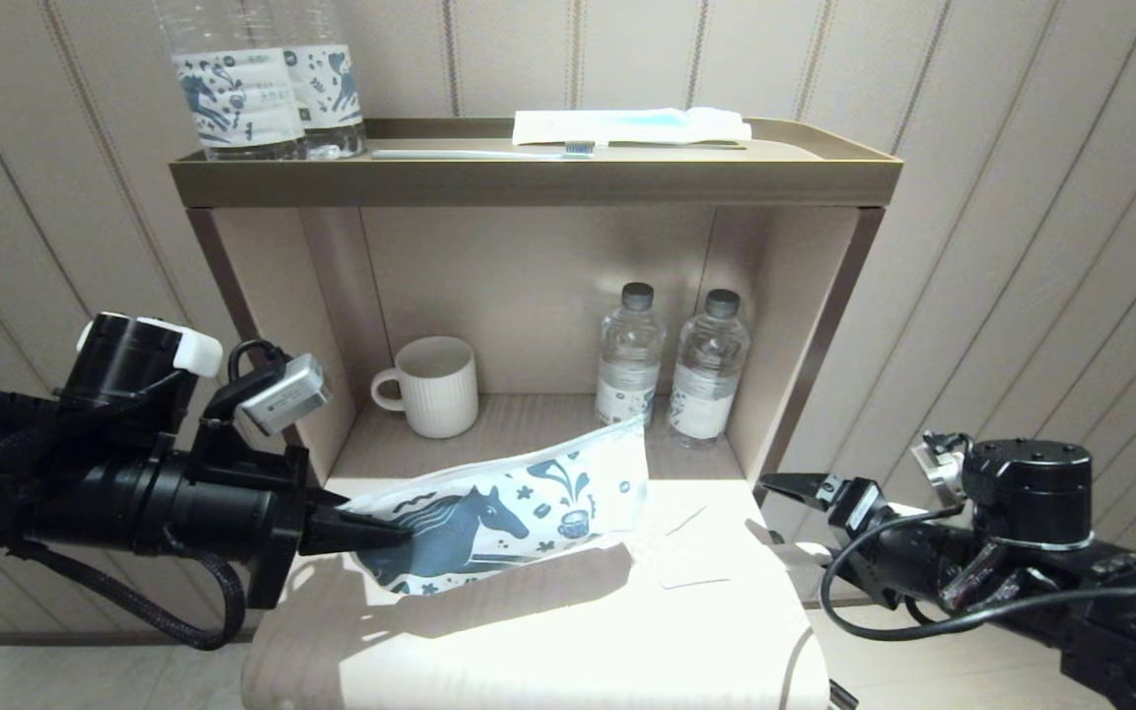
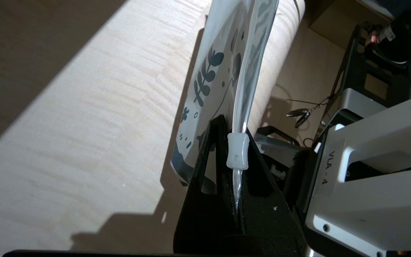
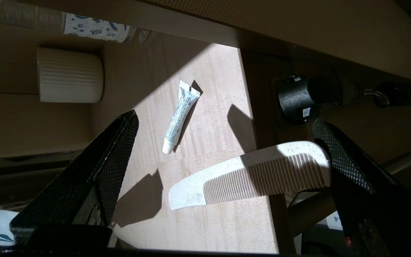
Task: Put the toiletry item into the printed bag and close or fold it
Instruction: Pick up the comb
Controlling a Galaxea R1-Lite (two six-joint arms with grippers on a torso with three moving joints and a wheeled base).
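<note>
Left gripper (image 1: 371, 532) fingers pinch the printed bag (image 1: 509, 518) corner, lifted off the bench (image 1: 548, 641). Right gripper (image 3: 223, 171) fingers spread above the comb (image 3: 252, 175), the toiletry item, at the bench edge; a sloppy grab could knock it off.

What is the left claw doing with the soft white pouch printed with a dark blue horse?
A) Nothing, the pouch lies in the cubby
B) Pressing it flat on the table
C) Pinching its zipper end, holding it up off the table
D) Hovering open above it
C: the left claw is shut on the zipper end of the soft white horse-printed pouch, which hangs tilted above the pale wooden table, casting a shadow.
</note>
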